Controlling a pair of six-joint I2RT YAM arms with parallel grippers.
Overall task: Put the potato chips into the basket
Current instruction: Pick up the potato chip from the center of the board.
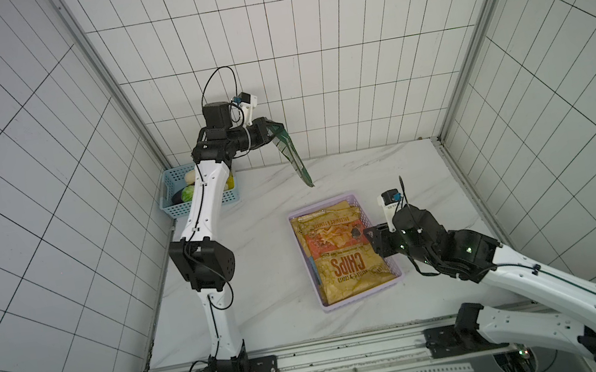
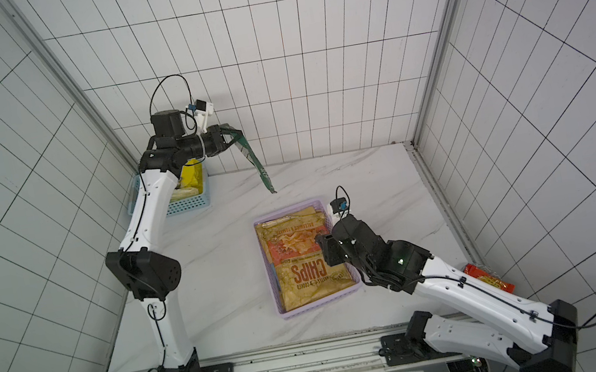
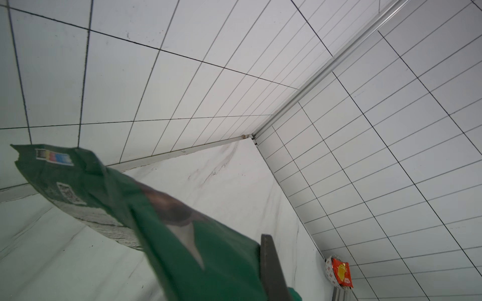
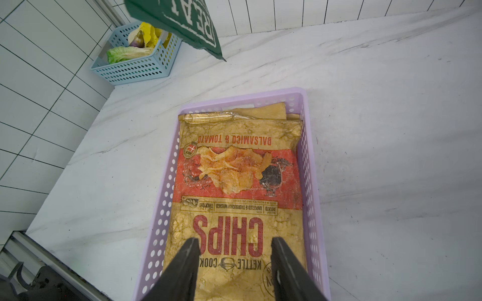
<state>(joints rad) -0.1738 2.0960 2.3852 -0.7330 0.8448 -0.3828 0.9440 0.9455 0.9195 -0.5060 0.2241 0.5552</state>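
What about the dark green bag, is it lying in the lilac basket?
No, the dark green bag hangs in the air from the left gripper, outside the lilac basket.

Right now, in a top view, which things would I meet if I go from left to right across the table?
Blue lattice basket → left gripper → dark green bag hanging from it → lilac basket with the tan CHIPS bag inside.

The tan "CHIPS" bag lay flat, topmost, in the lilac basket. The dark green "REAL" bag hung aloft beyond it.
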